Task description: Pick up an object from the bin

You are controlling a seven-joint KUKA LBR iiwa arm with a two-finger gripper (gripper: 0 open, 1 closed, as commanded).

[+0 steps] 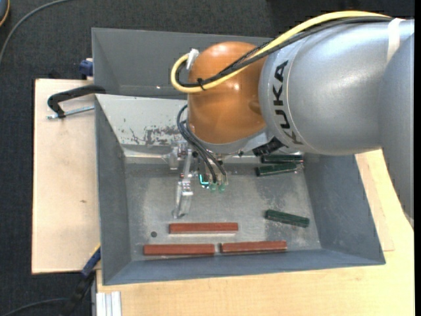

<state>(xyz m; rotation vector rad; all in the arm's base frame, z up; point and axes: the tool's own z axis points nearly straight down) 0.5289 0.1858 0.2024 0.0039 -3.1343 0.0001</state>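
My gripper (181, 201) hangs low over the bin floor, left of centre, under the orange wrist cover. Nothing shows held in it. Just below and to its right lies a short red-brown stick (203, 228), flat on the floor. Two more red-brown sticks (179, 249) (254, 246) lie end to end along the front wall. A tiny dark speck (153, 234) sits on the floor to the lower left of the gripper.
Three dark green bars lie on the right side: two (279, 169) near the arm, one partly under it, the other (287, 219) further forward. The arm and its cover hide the back middle of the bin.
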